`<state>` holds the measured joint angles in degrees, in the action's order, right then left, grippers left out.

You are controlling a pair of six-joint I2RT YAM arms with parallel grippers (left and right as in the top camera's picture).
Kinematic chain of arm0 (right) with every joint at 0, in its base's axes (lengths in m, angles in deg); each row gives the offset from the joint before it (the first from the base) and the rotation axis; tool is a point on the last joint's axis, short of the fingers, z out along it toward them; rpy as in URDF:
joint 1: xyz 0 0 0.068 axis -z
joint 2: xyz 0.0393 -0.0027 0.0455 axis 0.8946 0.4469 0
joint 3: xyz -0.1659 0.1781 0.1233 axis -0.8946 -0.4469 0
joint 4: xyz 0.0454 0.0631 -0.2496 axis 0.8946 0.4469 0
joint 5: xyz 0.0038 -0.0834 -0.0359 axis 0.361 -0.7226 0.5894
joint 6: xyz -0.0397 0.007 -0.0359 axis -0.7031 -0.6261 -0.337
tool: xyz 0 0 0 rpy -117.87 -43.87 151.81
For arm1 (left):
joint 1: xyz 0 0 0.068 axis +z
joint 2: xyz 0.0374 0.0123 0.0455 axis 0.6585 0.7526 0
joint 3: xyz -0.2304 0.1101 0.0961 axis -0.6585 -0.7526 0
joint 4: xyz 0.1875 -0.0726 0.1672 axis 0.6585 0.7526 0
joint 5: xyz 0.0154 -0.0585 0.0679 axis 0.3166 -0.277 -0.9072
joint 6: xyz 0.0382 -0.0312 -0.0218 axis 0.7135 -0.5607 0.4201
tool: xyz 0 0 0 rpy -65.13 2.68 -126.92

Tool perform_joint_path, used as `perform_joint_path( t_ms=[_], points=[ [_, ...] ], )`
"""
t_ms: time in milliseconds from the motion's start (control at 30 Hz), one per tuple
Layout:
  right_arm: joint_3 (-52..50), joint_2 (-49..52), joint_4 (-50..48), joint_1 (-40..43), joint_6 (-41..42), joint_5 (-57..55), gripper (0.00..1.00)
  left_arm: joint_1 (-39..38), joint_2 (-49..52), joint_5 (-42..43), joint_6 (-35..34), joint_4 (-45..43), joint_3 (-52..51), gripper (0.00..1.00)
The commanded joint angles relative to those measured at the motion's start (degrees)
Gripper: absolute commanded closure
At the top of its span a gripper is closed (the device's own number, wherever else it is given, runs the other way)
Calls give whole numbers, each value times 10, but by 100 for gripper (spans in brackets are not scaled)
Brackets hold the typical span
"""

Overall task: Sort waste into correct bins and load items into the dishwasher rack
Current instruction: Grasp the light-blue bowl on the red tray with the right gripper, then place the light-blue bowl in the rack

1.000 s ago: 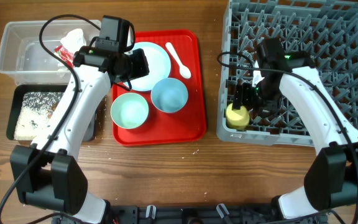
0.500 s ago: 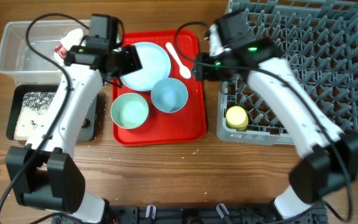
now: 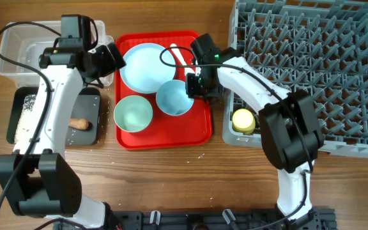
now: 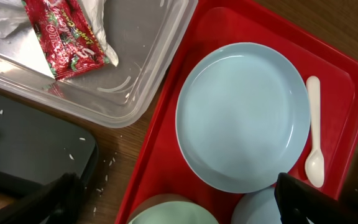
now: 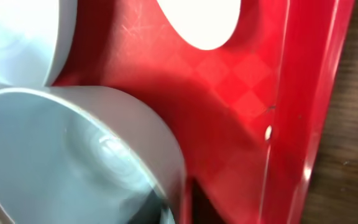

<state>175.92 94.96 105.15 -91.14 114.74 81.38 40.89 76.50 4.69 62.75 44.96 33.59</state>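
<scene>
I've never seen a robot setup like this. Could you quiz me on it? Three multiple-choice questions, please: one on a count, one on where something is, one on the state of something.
1. How many bowls sit on the red tray? A one; B four; C two.
2. Where is the yellow cup? A on the red tray; B in the grey rack; C inside a bowl.
3. How is the left end effector? A open, gripping nothing; B shut on a bowl; C shut on the yellow cup.

Answers:
1 C: the overhead view shows a green bowl and a blue bowl side by side on the tray.
2 B: the cup sits in the rack's near-left corner.
3 A: the left wrist view shows its fingers wide apart, clasping nothing.
</scene>
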Motion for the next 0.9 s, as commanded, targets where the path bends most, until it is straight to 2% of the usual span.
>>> perform_joint_path(
  t_ms=[0, 133, 233, 333, 400, 467, 567, 667, 867],
  points=[
    [5, 6, -3, 0, 1, 4, 96, 2, -15, -8, 3, 1, -1, 0],
    [12, -29, 13, 10, -2, -2, 96, 2, -15, -8, 3, 1, -1, 0],
    [33, -124, 39, 44, -1, -98, 96, 2, -15, -8, 3, 0, -1, 0],
    [33, -225, 47, 88, 29, -315, 96, 2, -15, -8, 3, 0, -1, 0],
    [33, -257, 40, 110, 43, -479, 96, 2, -15, -8, 3, 0, -1, 0],
    [32, -246, 12, 123, -20, -614, 96, 2, -15, -8, 3, 1, -1, 0],
    [30, -184, -42, 130, -111, -733, 96, 2, -15, -8, 3, 1, -1, 0],
    [30, -111, -76, 125, -214, -760, 95, 2, -15, -8, 3, 1, -1, 0],
    [30, -64, -76, 104, -242, -726, 96, 2, -15, -8, 3, 0, -1, 0]
  ],
)
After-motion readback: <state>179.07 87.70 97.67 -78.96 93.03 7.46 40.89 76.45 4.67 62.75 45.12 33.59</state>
